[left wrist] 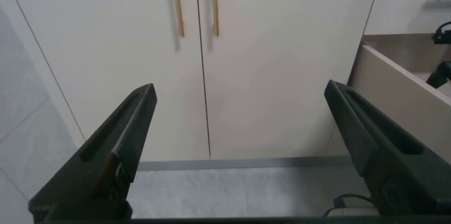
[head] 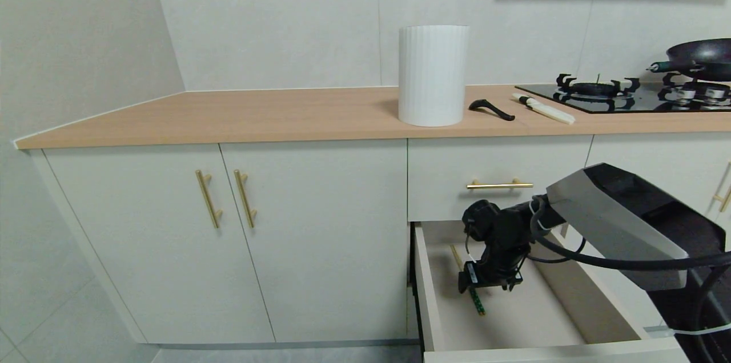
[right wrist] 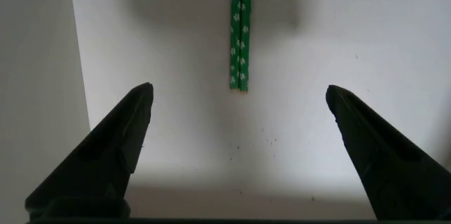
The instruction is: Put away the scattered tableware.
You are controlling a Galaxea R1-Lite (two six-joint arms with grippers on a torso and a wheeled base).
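The right gripper [right wrist: 237, 91] hangs inside an open white drawer [head: 428, 289], its two dark fingers [right wrist: 127, 139] spread wide apart and holding nothing. On the pale drawer floor ahead of it lies a pair of wooden chopsticks with green patterned ends [right wrist: 239, 41], side by side and touching each other. Their green ends sit in line with the gap between the fingers, and neither finger touches them. In the head view the chopsticks run along the drawer's left half, partly hidden by the wrist. A closed drawer with a brass bar handle [head: 499, 185] sits just above the open one. The left gripper [left wrist: 239, 89] is also spread apart and empty, and it faces two closed white cabinet doors with upright brass handles [left wrist: 196, 2], with grey floor below them. Above the cabinets runs a light wooden surface [head: 257, 115]. On it stands a tall white ribbed cylinder [head: 433, 75]. Just beside that lies a small black-handled tool [head: 491, 109], then a cream-coloured knife-like utensil [head: 543, 109]. Farther right is a black gas hob [head: 628, 96] with a dark pan [head: 699, 57] on a burner.
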